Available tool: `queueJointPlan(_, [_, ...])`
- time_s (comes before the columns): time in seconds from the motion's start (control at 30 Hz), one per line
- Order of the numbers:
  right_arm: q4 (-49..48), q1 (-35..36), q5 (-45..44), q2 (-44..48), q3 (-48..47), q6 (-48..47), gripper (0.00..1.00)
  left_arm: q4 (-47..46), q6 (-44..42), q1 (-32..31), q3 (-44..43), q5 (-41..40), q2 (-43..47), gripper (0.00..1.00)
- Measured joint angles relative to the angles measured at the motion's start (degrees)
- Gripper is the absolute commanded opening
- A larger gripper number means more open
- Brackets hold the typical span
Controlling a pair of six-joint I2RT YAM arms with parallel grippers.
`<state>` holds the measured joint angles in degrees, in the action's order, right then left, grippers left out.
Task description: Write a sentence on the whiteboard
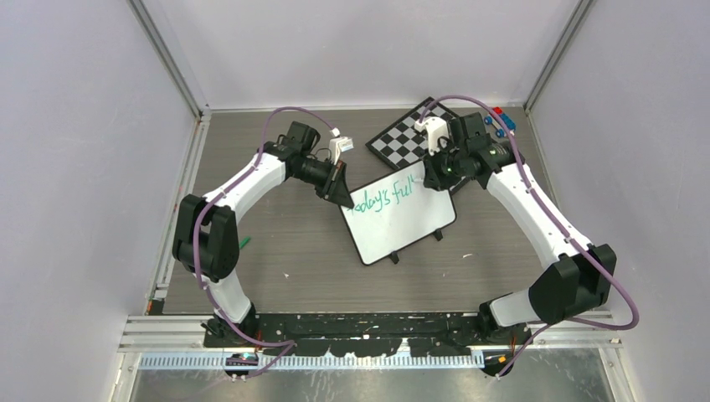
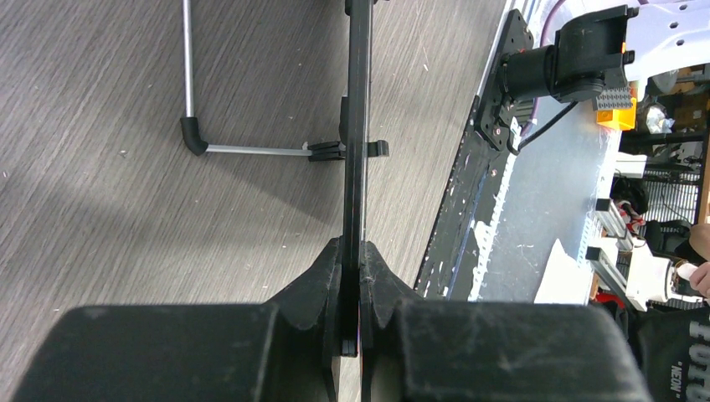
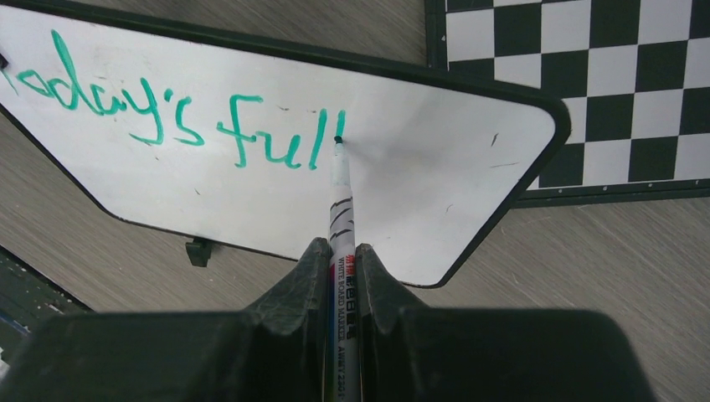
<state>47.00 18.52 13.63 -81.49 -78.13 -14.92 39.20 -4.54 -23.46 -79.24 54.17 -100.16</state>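
Now, left fingers tight on the thin-edged whiteboard, right fingers tight around a slim marker.

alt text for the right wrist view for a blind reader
The right gripper is shut on a white whiteboard marker, its tip at the end of green handwritten text reading "today's full" on a small white rounded board. A black-and-white checkered chessboard lies beyond on the grey wood-grain table.
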Motion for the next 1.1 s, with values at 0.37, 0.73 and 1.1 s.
queueJointPlan(0.37, [0.72,-0.02,0.13,2.14,5.81,-0.2,0.0,0.0,-0.15,-0.04,0.0,-0.02,0.0,0.0])
queueJointPlan(0.73, [2.36,-0.26,-0.63,2.14,0.04,-1.44,0.0,0.13,-0.39,-0.42,0.0,-1.44,0.31,0.28])
queueJointPlan(1.1, [4.7,0.98,9.84,3.8,-0.52,1.81,0.0,0.76,-0.09,-0.92,0.0,-5.38,1.7,0.49])
